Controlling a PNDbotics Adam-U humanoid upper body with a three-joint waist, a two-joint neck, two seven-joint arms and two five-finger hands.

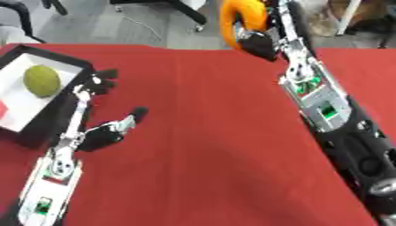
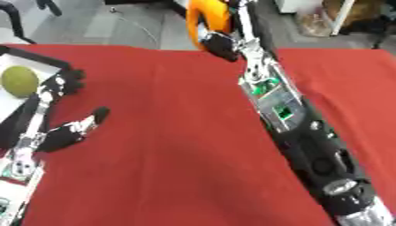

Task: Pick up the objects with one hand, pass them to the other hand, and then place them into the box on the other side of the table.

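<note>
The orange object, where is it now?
The orange object is at the far edge of the red table, top centre, held up by the right robot hand.

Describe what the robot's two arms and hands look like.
Both arms are silver-and-black metal with exposed green circuit boards on the forearms. The left hand is black with dark fingers on a slim silver forearm. The right hand is black too, on a bulkier arm that turns black with round silver joints near the bottom edge.

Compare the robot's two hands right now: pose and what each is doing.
The left hand lies low on the red table beside the box, fingers open, holding nothing. The right hand is raised at the far edge, curled round an orange object. Both are black.
</note>
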